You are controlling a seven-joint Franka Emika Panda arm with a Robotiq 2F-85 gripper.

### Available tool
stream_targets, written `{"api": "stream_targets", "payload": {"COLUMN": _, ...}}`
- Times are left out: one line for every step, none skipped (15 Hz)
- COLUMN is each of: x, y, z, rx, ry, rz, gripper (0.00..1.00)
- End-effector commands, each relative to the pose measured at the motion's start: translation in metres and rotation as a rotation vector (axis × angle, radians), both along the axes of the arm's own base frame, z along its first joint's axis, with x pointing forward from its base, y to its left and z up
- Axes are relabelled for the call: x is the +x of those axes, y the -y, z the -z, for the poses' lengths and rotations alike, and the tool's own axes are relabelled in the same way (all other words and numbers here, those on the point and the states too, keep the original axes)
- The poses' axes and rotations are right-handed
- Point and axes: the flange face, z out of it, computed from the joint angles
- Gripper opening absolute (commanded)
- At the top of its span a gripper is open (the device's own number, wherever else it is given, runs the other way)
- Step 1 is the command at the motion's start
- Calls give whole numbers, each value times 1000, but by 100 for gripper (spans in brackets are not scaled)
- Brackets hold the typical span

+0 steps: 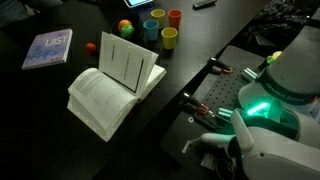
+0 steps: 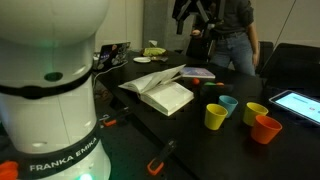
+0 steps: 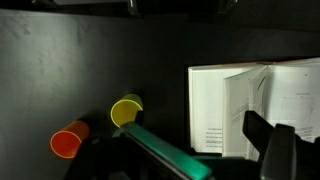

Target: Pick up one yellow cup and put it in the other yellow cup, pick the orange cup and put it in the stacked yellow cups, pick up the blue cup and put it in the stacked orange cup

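A: Gripper [image 3: 180,140] state?
B: In the wrist view the fingers are spread wide with nothing between them, hanging over the table [image 3: 60,60]. It touches no cup.
A: Where are the cups?
B: All four stand upright in a loose cluster, at 1 o'clock from the open book [image 1: 105,90] in an exterior view. The front yellow cup [image 1: 169,37] is nearest the book. From it, the blue cup [image 1: 151,27] is at 10 o'clock, the second yellow cup [image 1: 158,15] at 11 and the orange cup [image 1: 175,17] at 12. Nothing is nested, so the yellows aren't stacked yet.
A: Handling?
B: Looks like thin plastic. Probably very light, stiff enough, with smooth walls, so likely slippery and easy to tip. I'd pinch across the rim, one finger inside and one outside, with a gentle squeeze. The neighbours are near, so come straight down.
A: Risk?
B: Bumping the blue cup while closing.
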Motion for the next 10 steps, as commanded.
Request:
{"api": "stream_targets", "payload": {"x": 17, "y": -1, "z": 25, "rx": -58, "ry": 103, "rz": -15, "gripper": 100}}
{"api": "stream_targets", "payload": {"x": 23, "y": 1, "z": 35, "rx": -85, "ry": 129, "rz": -22, "gripper": 100}}
{"api": "stream_targets", "payload": {"x": 29, "y": 3, "z": 44, "rx": -114, "ry": 149, "rz": -30, "gripper": 100}}
{"api": "stream_targets", "payload": {"x": 35, "y": 8, "z": 56, "rx": -141, "ry": 162, "rz": -33, "gripper": 100}}
{"api": "stream_targets", "payload": {"x": 42, "y": 13, "z": 67, "rx": -166, "ry": 174, "rz": -35, "gripper": 100}}
{"api": "stream_targets", "payload": {"x": 48, "y": 19, "z": 77, "rx": -184, "ry": 182, "rz": -33, "gripper": 100}}
{"api": "stream_targets", "payload": {"x": 57, "y": 26, "z": 88, "rx": -201, "ry": 181, "rz": -19, "gripper": 100}}
{"api": "stream_targets", "payload": {"x": 65, "y": 34, "z": 100, "rx": -205, "ry": 177, "rz": -4, "gripper": 100}}
{"api": "stream_targets", "payload": {"x": 72, "y": 41, "z": 112, "rx": -205, "ry": 179, "rz": 10, "gripper": 100}}
{"api": "stream_targets", "payload": {"x": 80, "y": 48, "z": 125, "rx": -205, "ry": 168, "rz": 30, "gripper": 100}}
